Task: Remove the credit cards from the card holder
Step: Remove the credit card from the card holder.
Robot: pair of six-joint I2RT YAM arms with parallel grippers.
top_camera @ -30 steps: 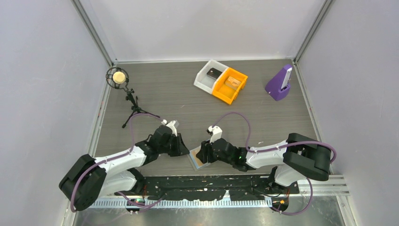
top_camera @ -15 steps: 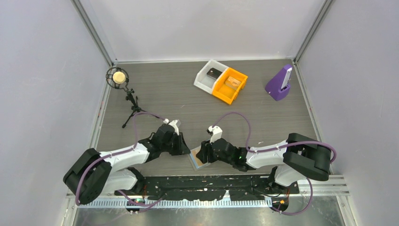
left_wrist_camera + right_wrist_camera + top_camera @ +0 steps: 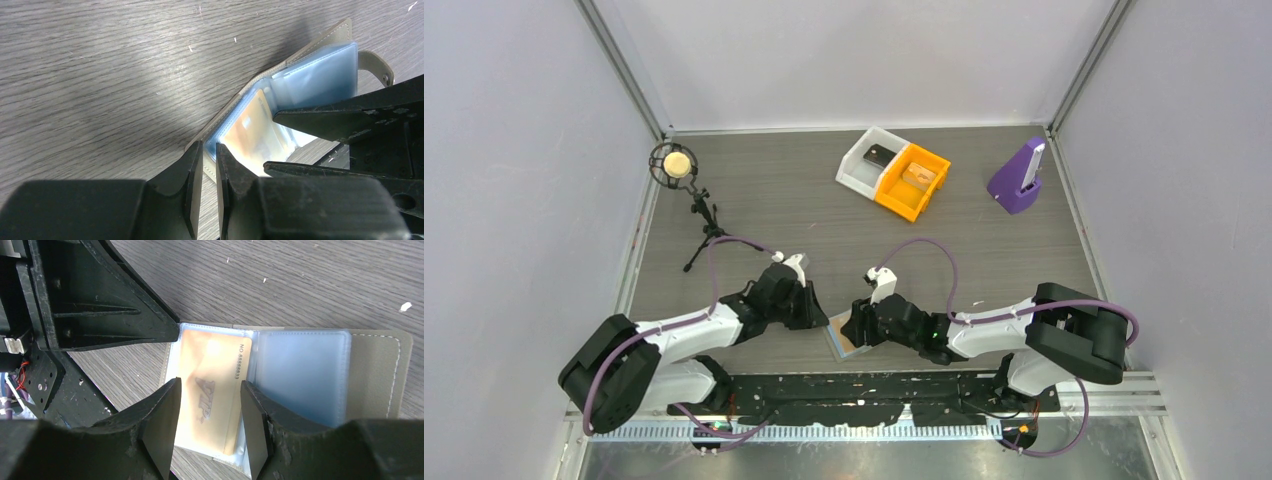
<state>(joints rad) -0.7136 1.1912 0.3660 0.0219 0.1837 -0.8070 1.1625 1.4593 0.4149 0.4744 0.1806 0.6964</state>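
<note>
Over the card holder point(image 3: 380, 370), the right gripper point(image 3: 209, 390) is straddling the gold card point(image 3: 220, 420) lengthwise, fingers apart; (the left gripper point(image 3: 208, 150) is at the holder's edge).

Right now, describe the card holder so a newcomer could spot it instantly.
Start at the near edge of the table, where the left claw and right claw meet. Between them is the card holder, open. It is the only flat thing there: grey-brown outside, two light blue sleeves inside, a gold card in one, unlike the boxy white bin and orange bin far back.
</note>
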